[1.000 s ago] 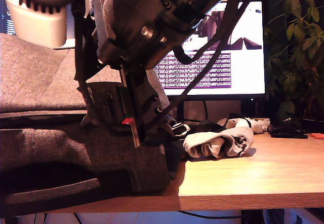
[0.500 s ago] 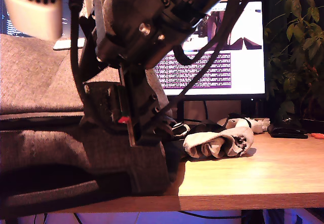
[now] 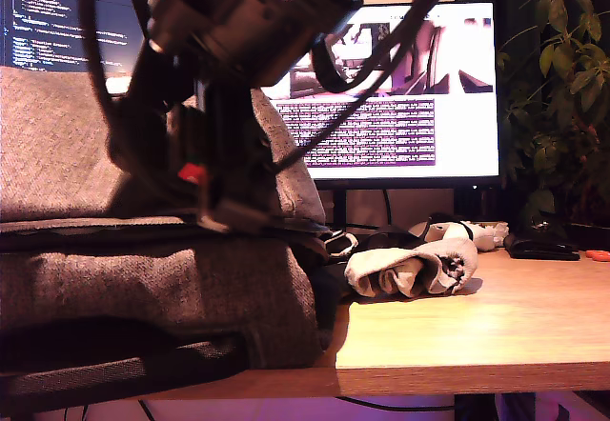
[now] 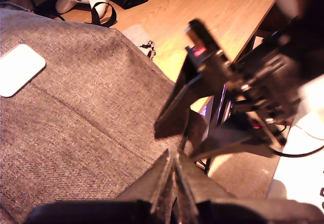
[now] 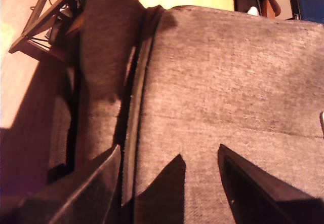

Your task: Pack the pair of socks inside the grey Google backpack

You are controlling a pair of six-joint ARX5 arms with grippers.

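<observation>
My first end effector (image 4: 173, 169) closed, holding nothing; my second end effector (image 5: 169, 176) spread; socks (image 3: 412, 270) partly hidden.

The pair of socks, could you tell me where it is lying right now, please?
In the exterior view, the pair of socks lies on the wooden desk right of centre, just beside the grey Google backpack and below the monitor.

First gripper: my first gripper (image 4: 174, 183) has its jaws pressed together, tips meeting in a narrow wedge.
Second gripper: my second gripper (image 5: 169, 183) has jaws spread wide apart, nothing between them.
Arm in exterior view: one dark arm (image 3: 238, 50) slants from twelve o'clock toward seven o'clock.
</observation>
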